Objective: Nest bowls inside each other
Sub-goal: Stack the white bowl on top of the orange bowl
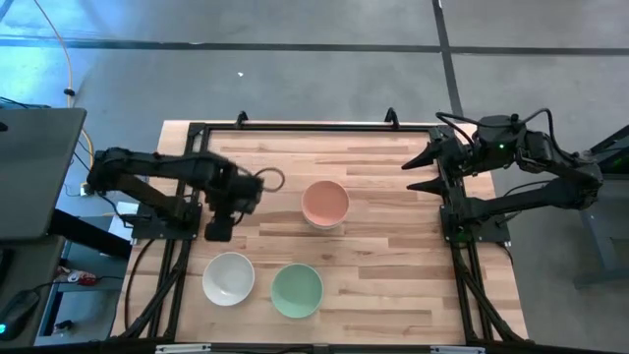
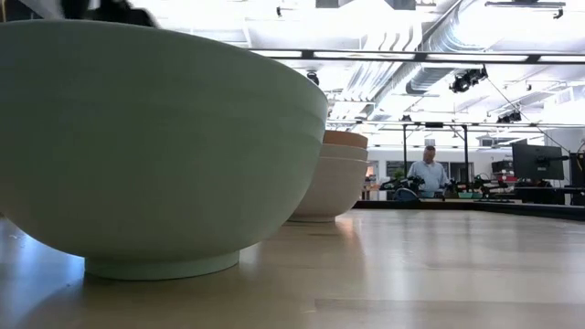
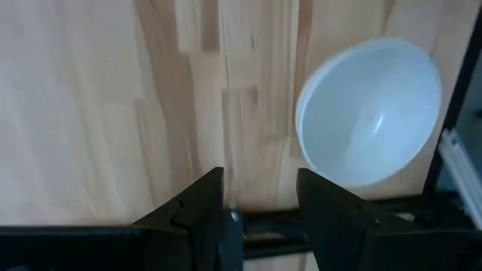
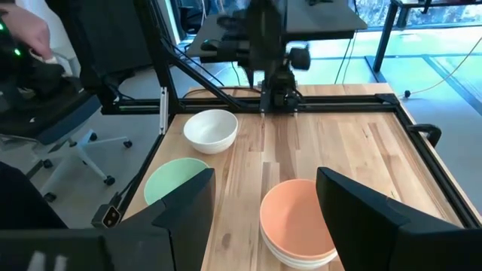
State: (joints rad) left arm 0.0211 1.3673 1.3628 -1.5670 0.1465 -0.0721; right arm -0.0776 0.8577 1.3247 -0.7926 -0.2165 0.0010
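Note:
A salmon-orange bowl [image 1: 324,203] sits nested on top of pale bowls at mid-table; in the right wrist view [image 4: 297,220] pale rims show under it. A lone white bowl [image 1: 229,277] and a mint green bowl [image 1: 297,290] rest on their feet near the near edge. The mint bowl [image 2: 155,146] fills the low view, with the stack [image 2: 335,178] behind it. My left gripper [image 1: 218,234] hovers open over bare wood just beyond the white bowl [image 3: 369,113]. My right gripper [image 1: 418,174] waits open at the far right.
A black metal frame [image 1: 197,130] borders the wooden table [image 1: 383,256]. Bare wood lies between the stack and the two near bowls, and across the right half. Beyond the table a person [image 2: 429,174] stands in the room, with a chair [image 4: 68,124] off the left side.

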